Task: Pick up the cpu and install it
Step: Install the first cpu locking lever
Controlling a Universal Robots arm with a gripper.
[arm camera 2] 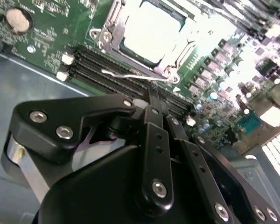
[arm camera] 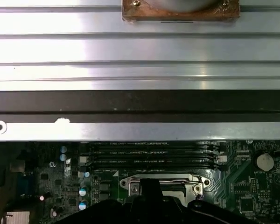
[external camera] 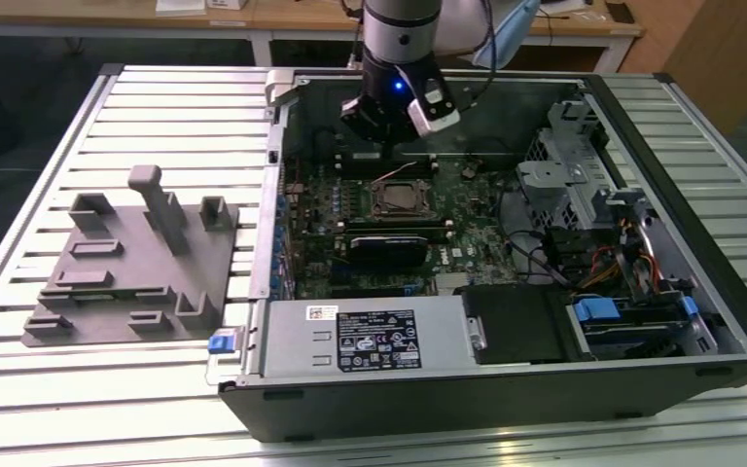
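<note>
Exterior view is showing the gripper [external camera: 396, 146] hanging inside the open black case [external camera: 724, 321], just above the green board [external camera: 478, 233] — its matte black fingers [arm camera 2: 151, 100] are lying closed together, gripping nothing. The cpu [arm camera 2: 151, 28] — a flat square with a shiny silver top — is sitting in the metal-framed socket [external camera: 397, 199], near the fingertips.

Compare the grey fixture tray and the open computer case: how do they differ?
The fixture tray is light grey; the computer case is black. The tray is a low plate with upright posts; the case is a deep open box holding a motherboard. Both rest on the slatted table.
</note>
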